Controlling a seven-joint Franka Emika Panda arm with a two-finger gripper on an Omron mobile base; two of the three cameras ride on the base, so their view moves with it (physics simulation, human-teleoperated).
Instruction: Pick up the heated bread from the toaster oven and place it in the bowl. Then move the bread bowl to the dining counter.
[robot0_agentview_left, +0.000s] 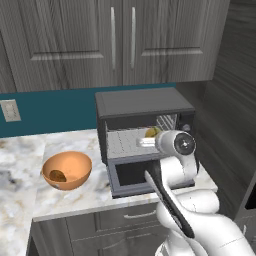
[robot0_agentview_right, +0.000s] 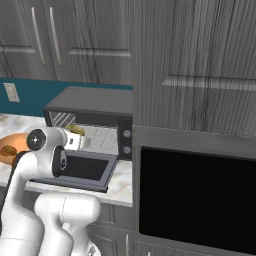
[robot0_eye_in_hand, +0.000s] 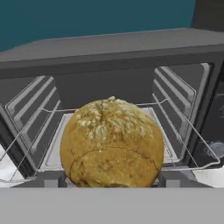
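a: closest to the lens in the hand view is the knobbly golden-yellow bread roll (robot0_eye_in_hand: 111, 142), at the claw just in front of the dark grey boxy toaster oven (robot0_agentview_left: 145, 135).

b: and the claw (robot0_eye_in_hand: 111, 178)?

a: its two dark tips (robot0_eye_in_hand: 49, 179) stand wide, one on each side of the roll at its base. whether they touch it i cannot tell.

b: the oven door?

a: the glass-window door (robot0_agentview_left: 137, 177) is dropped down flat in front of the oven, over the veined marble table (robot0_agentview_left: 30, 165). the white arm (robot0_agentview_left: 177, 165) reaches across it to the oven's mouth.

b: the bowl?

a: the round orange-tan bowl (robot0_agentview_left: 75, 162) rests on the table left of the oven, well apart from it, with a darker brown lump (robot0_agentview_left: 58, 175) inside.

b: anything else near the oven?

a: grey wood-grain cupboards (robot0_agentview_left: 115, 40) above it, a teal wall strip (robot0_agentview_left: 55, 107) behind it, and a black-fronted built-in appliance (robot0_agentview_right: 195, 197) to its right.
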